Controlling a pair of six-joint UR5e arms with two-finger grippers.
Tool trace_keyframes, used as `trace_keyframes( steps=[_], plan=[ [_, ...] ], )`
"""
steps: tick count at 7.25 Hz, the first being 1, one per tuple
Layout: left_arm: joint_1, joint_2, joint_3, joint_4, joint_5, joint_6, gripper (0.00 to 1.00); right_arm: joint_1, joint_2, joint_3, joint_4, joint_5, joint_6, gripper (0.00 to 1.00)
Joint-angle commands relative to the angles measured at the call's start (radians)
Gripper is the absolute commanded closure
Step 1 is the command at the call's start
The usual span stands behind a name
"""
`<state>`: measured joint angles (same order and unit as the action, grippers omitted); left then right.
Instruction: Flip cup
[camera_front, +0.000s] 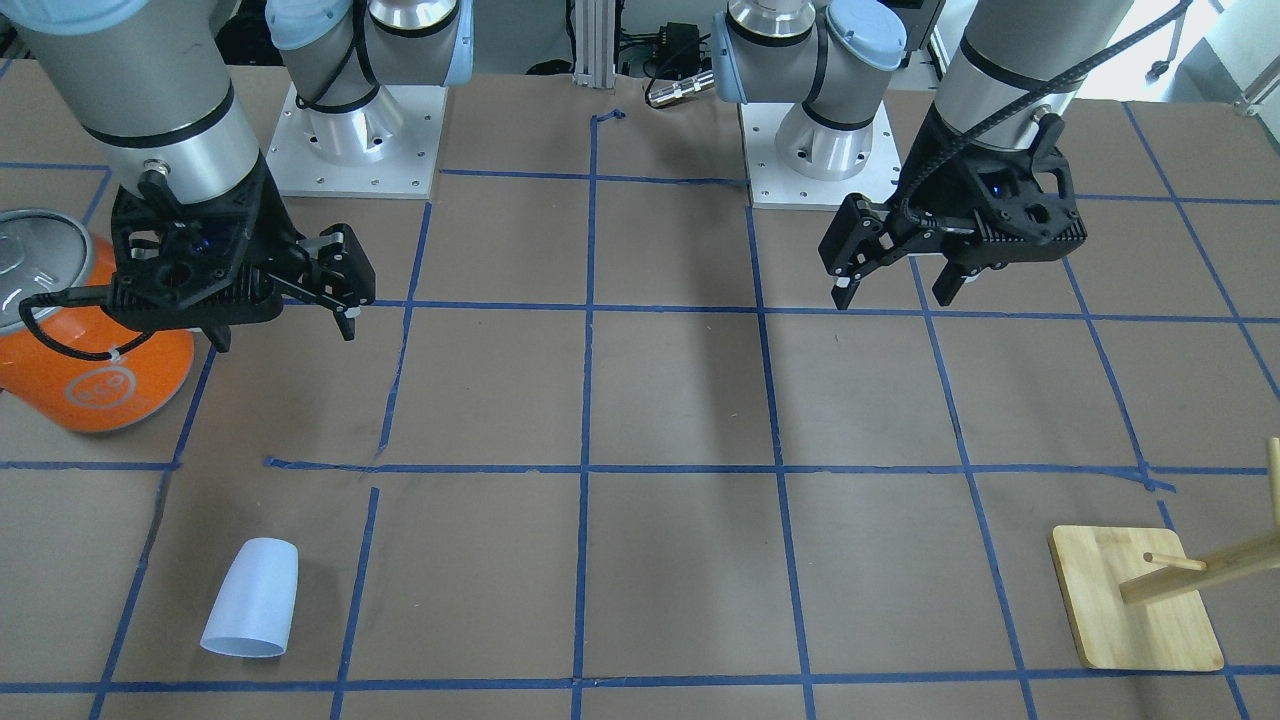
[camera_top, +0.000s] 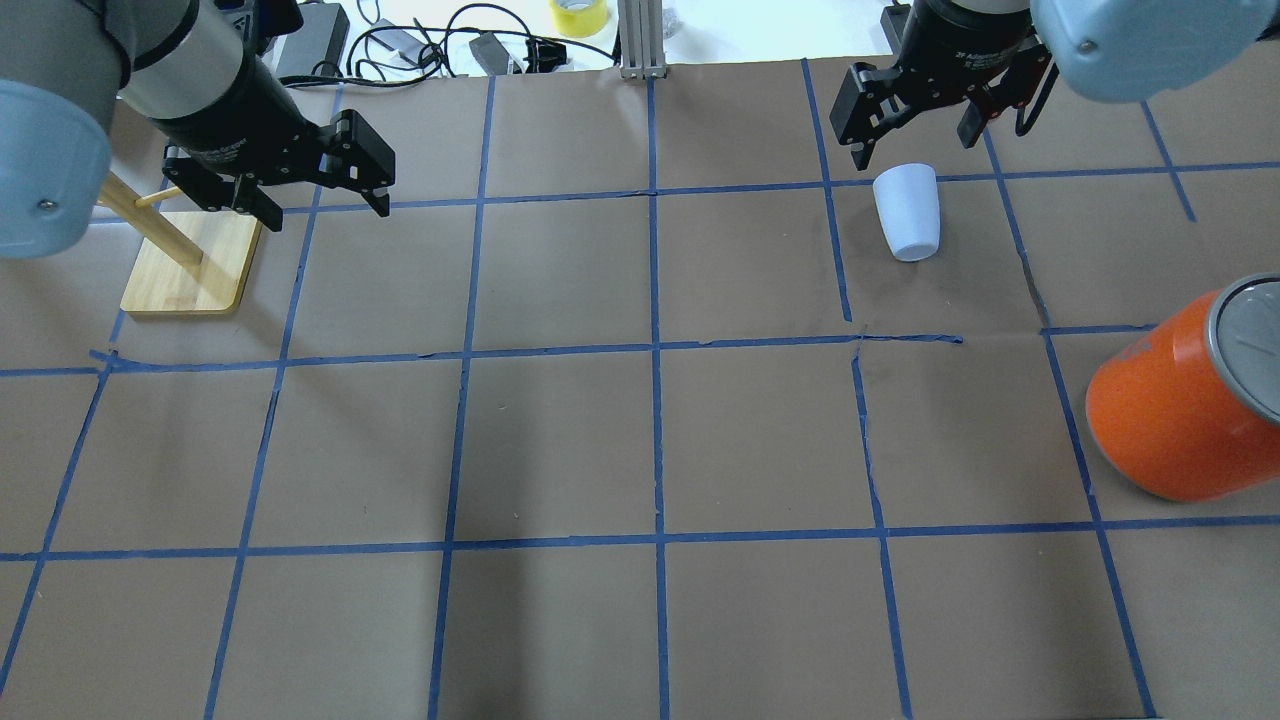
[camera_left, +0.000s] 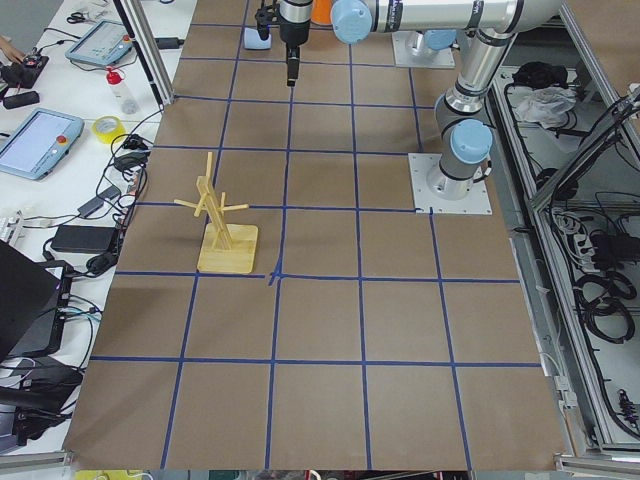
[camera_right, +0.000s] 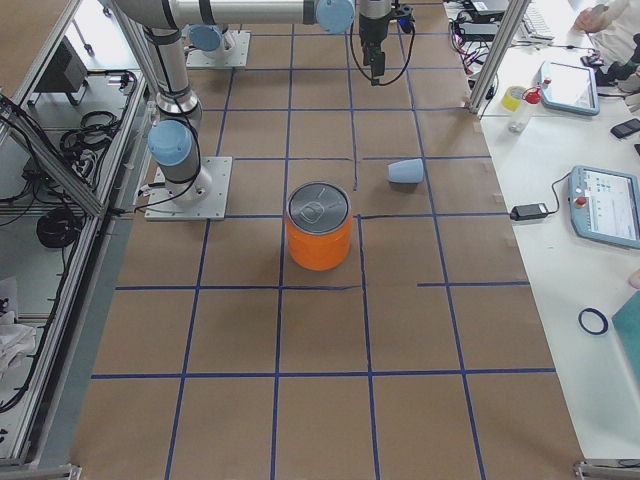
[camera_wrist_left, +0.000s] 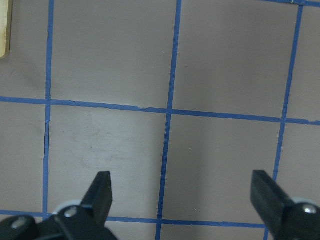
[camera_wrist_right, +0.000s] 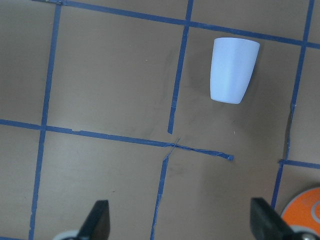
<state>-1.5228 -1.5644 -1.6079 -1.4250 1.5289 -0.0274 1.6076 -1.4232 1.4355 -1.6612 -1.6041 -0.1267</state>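
Observation:
The cup (camera_front: 250, 600) is small and pale blue-white. It lies on its side on the brown paper, rim toward the operators' side, and shows in the overhead view (camera_top: 908, 212), the right wrist view (camera_wrist_right: 232, 70) and the exterior right view (camera_right: 405, 171). My right gripper (camera_front: 285, 330) (camera_top: 915, 145) (camera_wrist_right: 180, 220) hovers high above the table, apart from the cup, open and empty. My left gripper (camera_front: 897, 295) (camera_top: 325, 212) (camera_wrist_left: 182, 195) hovers over the other half of the table, open and empty.
A large orange canister with a silver lid (camera_front: 90, 370) (camera_top: 1170, 410) stands on the robot's right side, between the right arm's base and the cup. A wooden peg stand on a square base (camera_front: 1130, 600) (camera_top: 190, 265) stands below and beside the left gripper. Blue tape lines grid the table.

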Motion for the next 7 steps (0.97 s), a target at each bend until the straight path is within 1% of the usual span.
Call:
trace_keyframes(
  steps=[1,3,6,7],
  plan=[
    [0.0,0.003,0.002,-0.031,0.0,0.007,0.0,-0.002,0.003,0.0,-0.005,-0.011,0.001,0.0],
    [0.0,0.012,0.009,-0.113,0.0,0.007,0.0,-0.002,0.004,0.002,0.0,-0.011,0.004,0.0],
    [0.0,0.018,0.0,-0.115,0.002,0.001,0.0,-0.021,0.009,0.002,-0.014,-0.016,-0.004,0.0],
    [0.0,0.018,0.0,-0.115,0.003,0.001,0.0,-0.049,0.038,0.002,-0.02,-0.005,-0.008,0.0]
  ],
)
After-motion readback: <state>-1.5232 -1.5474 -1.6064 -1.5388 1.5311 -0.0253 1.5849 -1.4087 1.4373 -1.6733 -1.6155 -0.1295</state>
